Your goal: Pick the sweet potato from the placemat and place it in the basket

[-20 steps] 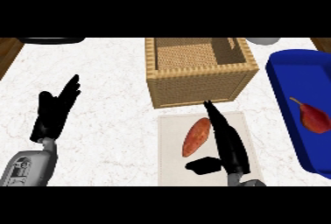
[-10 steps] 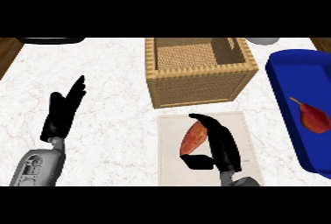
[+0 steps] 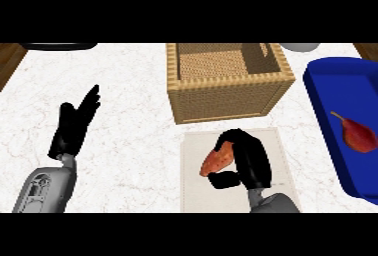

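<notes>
The sweet potato (image 3: 218, 160) is orange-brown, long and narrow with pointed ends. It lies on the pale placemat (image 3: 277, 145), just in front of the woven basket (image 3: 229, 97). The right robot hand (image 3: 247, 157) is curled around it. The left robot hand (image 3: 74, 125) rests open above the white worktop (image 3: 125, 80), fingers straight.

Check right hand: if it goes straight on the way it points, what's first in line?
Likely the basket. The right hand, curled round the sweet potato on the placemat, points up-view at the basket's near wall. Height is unclear, so it might pass over the rim.
</notes>
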Robot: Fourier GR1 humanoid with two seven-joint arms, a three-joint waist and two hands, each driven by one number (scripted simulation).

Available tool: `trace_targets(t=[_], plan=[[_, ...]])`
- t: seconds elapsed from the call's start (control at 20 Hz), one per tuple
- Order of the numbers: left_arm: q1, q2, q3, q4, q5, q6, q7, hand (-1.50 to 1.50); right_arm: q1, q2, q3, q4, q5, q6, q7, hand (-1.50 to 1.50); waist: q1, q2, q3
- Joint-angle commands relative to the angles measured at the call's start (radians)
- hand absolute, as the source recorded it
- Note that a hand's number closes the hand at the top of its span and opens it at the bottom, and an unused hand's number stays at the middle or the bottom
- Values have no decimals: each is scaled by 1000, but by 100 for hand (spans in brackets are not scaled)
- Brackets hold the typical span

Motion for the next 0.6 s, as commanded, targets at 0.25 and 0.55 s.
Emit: trace_targets(t=[0.25,0.55], plan=[[-60,-17,-61,1,-8,-50,0,0,-419,26,138,250,132,283,419,150,147,29,-7],[-105,-51,-100,24,-28,-47,2,0,-702,26,176,362,11,310,582,150,188,39,1]])
